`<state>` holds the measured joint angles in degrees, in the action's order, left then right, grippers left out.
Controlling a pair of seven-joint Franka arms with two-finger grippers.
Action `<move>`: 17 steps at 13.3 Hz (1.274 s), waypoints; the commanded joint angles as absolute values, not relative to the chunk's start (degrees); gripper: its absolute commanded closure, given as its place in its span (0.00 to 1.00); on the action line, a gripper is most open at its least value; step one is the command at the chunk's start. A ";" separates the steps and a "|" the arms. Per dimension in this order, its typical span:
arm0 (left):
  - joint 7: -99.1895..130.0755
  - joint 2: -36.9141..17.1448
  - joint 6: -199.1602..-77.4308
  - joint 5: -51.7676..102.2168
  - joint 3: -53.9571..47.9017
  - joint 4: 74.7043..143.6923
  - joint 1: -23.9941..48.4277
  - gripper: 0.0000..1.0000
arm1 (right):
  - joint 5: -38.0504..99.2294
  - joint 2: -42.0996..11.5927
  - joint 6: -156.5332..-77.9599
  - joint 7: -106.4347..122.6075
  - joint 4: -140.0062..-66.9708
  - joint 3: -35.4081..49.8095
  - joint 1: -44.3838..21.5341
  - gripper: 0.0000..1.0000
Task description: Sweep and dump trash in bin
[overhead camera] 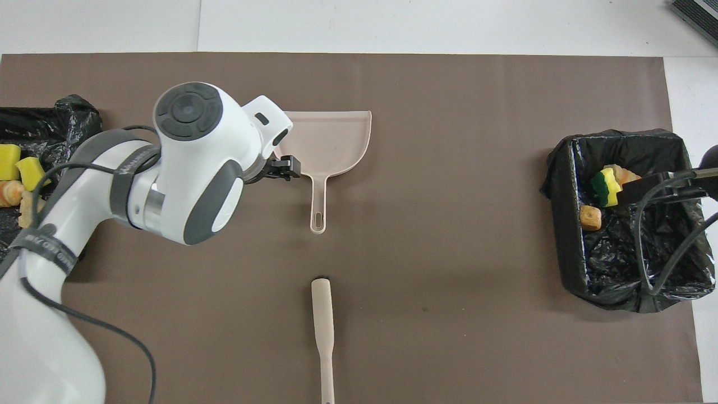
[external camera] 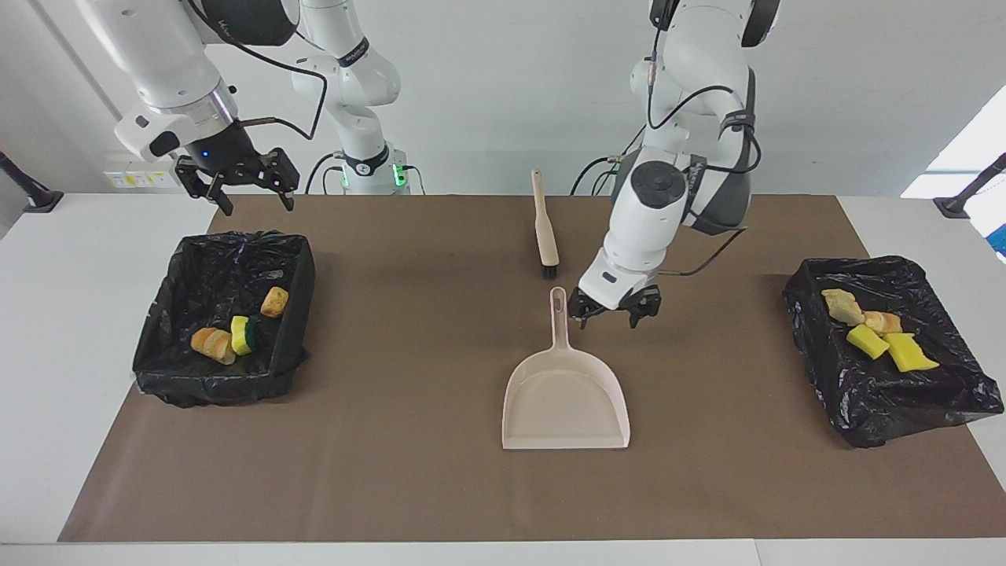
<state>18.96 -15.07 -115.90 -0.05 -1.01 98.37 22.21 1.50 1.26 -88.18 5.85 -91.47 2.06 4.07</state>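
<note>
The left gripper (external camera: 614, 313), spread wide, hangs beside the dustpan (external camera: 566, 401) handle; swinging low, it could knock it. The right gripper (external camera: 238, 182) is spread too.

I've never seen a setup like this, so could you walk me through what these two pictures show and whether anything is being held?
Two white robot arms work at a table covered by a brown mat. One picture faces the robots; the other looks down from above their end. The beige dustpan lies empty mid-mat, with the brush nearer the robots. Two black-lined bins, one at each end, hold the sponge and bread-like scraps. The left gripper hangs open beside the dustpan's handle, holding nothing. The right gripper waits open above its bin.
</note>
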 commanded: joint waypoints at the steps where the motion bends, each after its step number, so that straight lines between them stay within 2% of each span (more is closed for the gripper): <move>1: 9.71 -1.97 -115.93 0.79 -1.32 110.02 16.28 0.00 | 0.97 2.20 -87.80 4.66 -92.20 2.46 4.31 0.00; 3: 2.58 1.48 -110.25 0.79 -1.23 108.91 11.97 0.00 | 0.97 2.20 -87.80 4.66 -92.11 2.46 4.31 0.00; 6: -5.34 2.72 -100.93 0.70 -1.14 101.90 7.66 0.00 | 0.97 2.20 -87.80 4.66 -92.20 2.46 4.31 0.00; 9: -9.05 2.29 -92.22 0.09 -0.97 91.61 4.14 0.00 | 0.97 2.20 -87.80 4.66 -92.20 2.46 4.31 0.00; 12: -10.37 1.58 -84.13 0.18 -0.70 84.31 2.11 0.00 | 0.97 2.20 -87.80 4.66 -92.20 2.46 4.31 0.00; 14: -10.37 -1.91 -78.43 0.09 -0.53 77.73 1.85 0.00 | 0.97 2.20 -87.80 4.66 -92.11 2.46 4.31 0.00; 17: -10.37 -2.03 -77.86 0.44 -0.79 76.20 2.20 0.00 | 0.97 2.20 -87.80 4.66 -92.20 2.46 4.31 0.00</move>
